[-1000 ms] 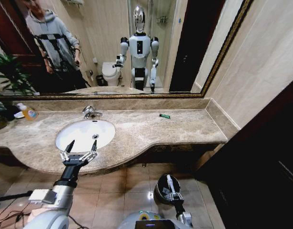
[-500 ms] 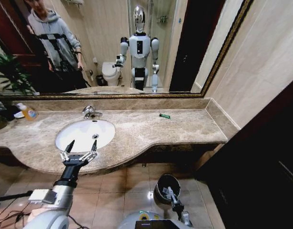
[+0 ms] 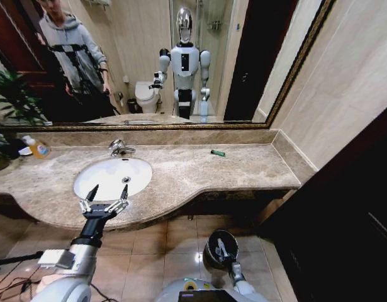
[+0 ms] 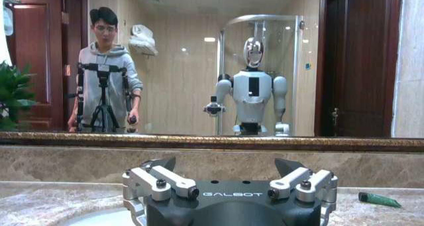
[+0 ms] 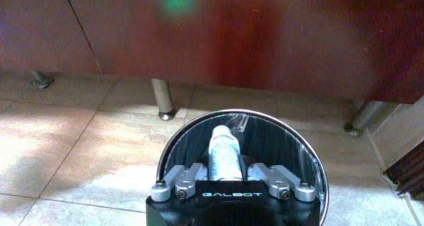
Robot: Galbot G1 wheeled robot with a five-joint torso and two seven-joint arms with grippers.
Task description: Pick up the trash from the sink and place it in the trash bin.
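Note:
The white oval sink sits in the brown marble countertop. My left gripper hovers open at the basin's front rim; in the left wrist view its spread fingers hold nothing. A tiny green piece lies on the counter to the right of the basin, apart from both grippers, and the same green piece shows past the left gripper. On the floor stands the round black trash bin. Over its opening my right gripper is shut on a white tube. The tube points into the bin.
A chrome faucet stands behind the basin, and an orange soap bottle and a plant sit at the counter's far left. A dark wooden cabinet walls off the right. Metal vanity legs stand just beyond the bin.
My right gripper has moved down toward the bin, still holding the white tube. The left gripper has not moved.

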